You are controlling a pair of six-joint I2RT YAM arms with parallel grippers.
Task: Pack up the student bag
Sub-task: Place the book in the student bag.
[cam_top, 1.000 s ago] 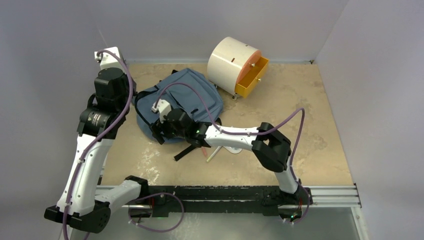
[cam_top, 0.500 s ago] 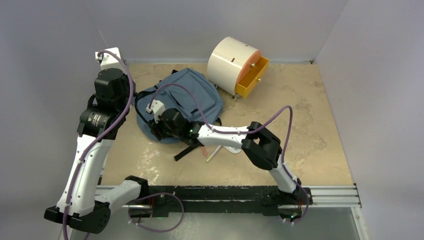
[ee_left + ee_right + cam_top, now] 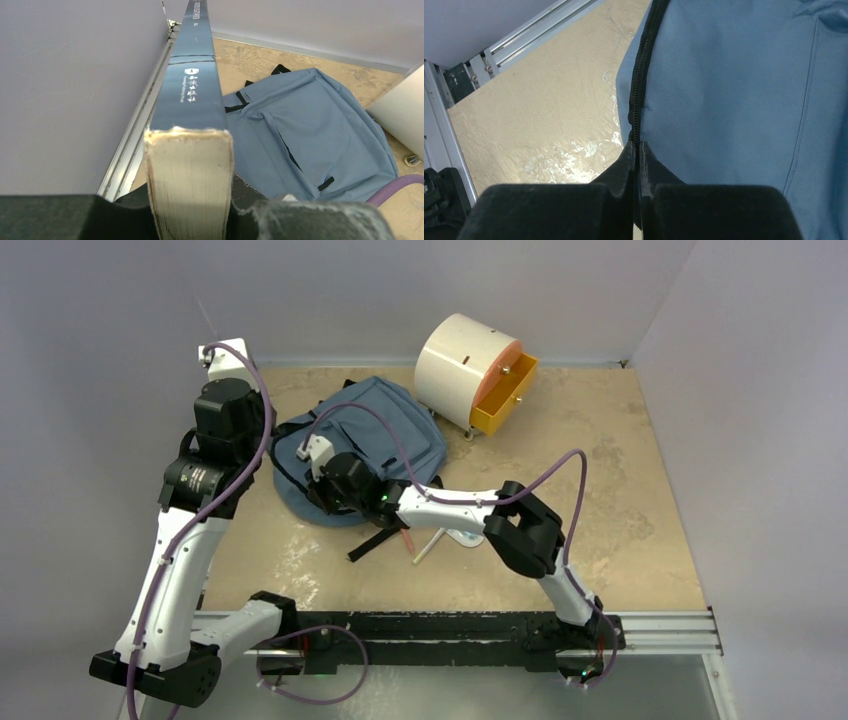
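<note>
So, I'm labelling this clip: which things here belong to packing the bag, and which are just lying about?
Job: student bag, zipper edge pinched by the right gripper; book held in the left gripper.
Lying about: cream cabinet with orange drawer; pale stick.

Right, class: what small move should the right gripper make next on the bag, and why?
Probably pull the pinched edge up and back a little. The right gripper is shut on the zipper line at the student bag's edge, the bag lies flat, and the left gripper holds a book that needs an opening.
</note>
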